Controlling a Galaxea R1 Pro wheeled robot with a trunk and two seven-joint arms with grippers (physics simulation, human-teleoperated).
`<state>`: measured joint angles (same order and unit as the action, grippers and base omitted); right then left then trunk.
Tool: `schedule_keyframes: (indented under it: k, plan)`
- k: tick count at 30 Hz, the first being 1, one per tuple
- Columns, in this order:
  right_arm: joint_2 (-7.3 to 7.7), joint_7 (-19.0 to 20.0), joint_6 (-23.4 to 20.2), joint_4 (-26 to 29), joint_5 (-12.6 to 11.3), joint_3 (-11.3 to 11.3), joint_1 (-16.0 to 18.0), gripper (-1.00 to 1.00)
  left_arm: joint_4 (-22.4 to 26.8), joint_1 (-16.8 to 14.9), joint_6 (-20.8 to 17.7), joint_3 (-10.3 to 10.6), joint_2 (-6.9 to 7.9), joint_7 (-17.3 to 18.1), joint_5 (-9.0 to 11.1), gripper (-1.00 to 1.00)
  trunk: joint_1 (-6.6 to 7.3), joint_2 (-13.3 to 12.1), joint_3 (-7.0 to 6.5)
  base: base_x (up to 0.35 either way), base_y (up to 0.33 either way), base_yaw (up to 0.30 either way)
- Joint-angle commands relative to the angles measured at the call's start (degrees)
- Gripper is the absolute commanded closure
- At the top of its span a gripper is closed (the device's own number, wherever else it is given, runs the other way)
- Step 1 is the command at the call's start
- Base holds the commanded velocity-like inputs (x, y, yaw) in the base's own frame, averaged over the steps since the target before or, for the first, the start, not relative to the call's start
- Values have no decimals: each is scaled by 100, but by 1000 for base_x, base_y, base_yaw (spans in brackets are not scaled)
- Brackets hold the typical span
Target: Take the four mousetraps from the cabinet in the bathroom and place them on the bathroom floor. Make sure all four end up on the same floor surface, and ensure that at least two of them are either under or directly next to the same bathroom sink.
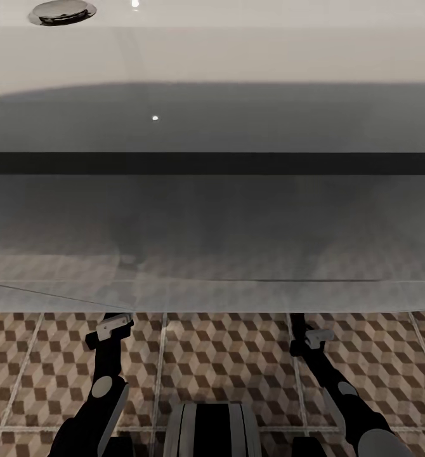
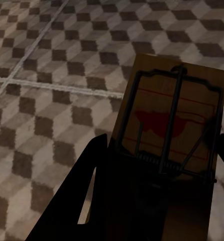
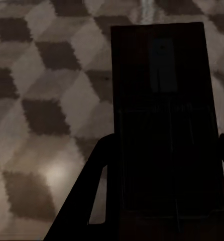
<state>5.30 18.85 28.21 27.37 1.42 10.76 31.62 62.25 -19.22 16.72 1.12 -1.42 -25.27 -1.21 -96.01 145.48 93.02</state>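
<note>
My left gripper (image 2: 159, 155) is shut on a mousetrap (image 2: 172, 120), a tan board with a black spring bar and a red patch, held well above the cube-patterned bathroom floor (image 2: 51, 75). In the right wrist view my right gripper (image 3: 164, 155) is shut on a second mousetrap (image 3: 164, 85), dark in shadow and close over the floor (image 3: 46, 100). From the head view, the white sink (image 1: 212, 57) spans the picture, and both arms (image 1: 104, 374) (image 1: 326, 371) reach beneath its front edge, which hides the fingers.
The sink's chrome drain (image 1: 61, 11) sits at the far left. A dark band (image 1: 212, 163) runs under the rim, with a grey underside below. Patterned tiles (image 1: 225, 355) lie between my arms, and my trunk (image 1: 212, 428) is at the near edge.
</note>
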Motion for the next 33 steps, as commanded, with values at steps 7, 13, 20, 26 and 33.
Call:
schedule_keyframes:
  k: [7,13,20,26,33]
  plan:
    - [-5,230,-130,8,7,52,10,100,-3,-2,6,11,2,-41,-25,100,1,1,3,0,0,0]
    - [-11,62,-139,5,9,57,11,100,-3,-2,6,11,2,-41,-24,100,1,1,3,0,0,0]
    - [-24,-665,-127,16,22,59,11,100,-3,-2,6,11,2,-47,-27,100,1,1,3,0,0,0]
    - [-57,-1314,-130,29,37,41,11,100,-3,-2,6,11,2,-48,-28,100,1,1,3,0,0,0]
    - [-79,-1463,-168,31,208,-147,19,100,-3,-2,6,11,2,-48,-28,100,1,1,3,0,0,0]
